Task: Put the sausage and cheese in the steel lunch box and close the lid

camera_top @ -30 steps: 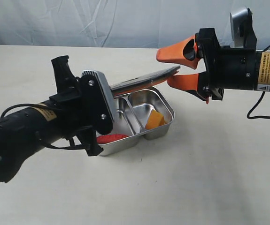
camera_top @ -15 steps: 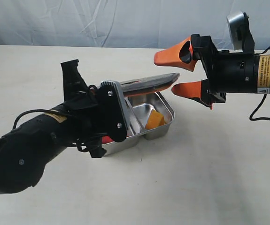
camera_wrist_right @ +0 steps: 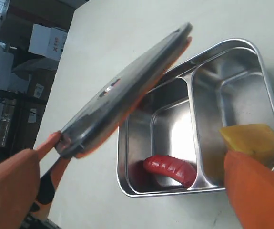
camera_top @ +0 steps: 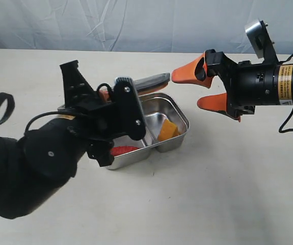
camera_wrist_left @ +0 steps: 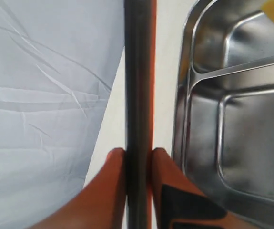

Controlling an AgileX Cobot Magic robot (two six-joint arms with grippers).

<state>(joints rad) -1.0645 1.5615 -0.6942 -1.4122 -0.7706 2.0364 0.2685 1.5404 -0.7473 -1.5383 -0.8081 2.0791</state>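
Both foods are in: the sausage (camera_top: 124, 150) lies in one compartment of the steel lunch box (camera_top: 186, 124), the cheese (camera_top: 167, 130) in the other, so closing looks like the step in hand. The left gripper (camera_wrist_left: 137, 160) pinches the lid (camera_top: 151, 81) by one edge, jaws narrow on it, and the lid hangs tilted above the box, orange seal underneath. The right gripper (camera_top: 187, 90) stands wide open just off the lid's free end, holding nothing. Done well, the left arm would level the lid, square its corners over the rim and lower it flat before letting go; the right gripper could then press the free end home. A skewed drop would likely ride up on the rim or nudge the box across the bench (camera_top: 212, 194)
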